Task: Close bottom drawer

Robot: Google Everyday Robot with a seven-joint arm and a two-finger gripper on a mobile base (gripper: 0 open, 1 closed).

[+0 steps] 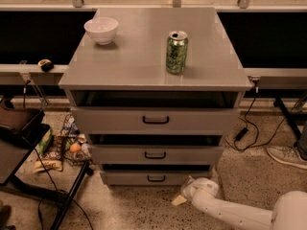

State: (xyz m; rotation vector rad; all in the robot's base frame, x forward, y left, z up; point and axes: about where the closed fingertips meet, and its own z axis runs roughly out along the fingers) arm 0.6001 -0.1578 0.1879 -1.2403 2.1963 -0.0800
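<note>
The bottom drawer (pixel 156 178) is the lowest and narrowest grey front of the cabinet (pixel 153 56), with a small black bar handle (pixel 156 178). Only a thin dark gap shows above its front; its tray is hidden. My gripper (pixel 179 200) is low over the floor, just below and to the right of the drawer front's right end, apart from the handle. My white arm (pixel 230 212) comes in from the bottom right.
A green can (pixel 176 51) and a white bowl (pixel 101 30) stand on the cabinet top. A dark stand (pixel 29 147) and snack packets (pixel 62 145) are at the left. Cables (pixel 252 123) and a person's shoe (pixel 285 155) are at the right.
</note>
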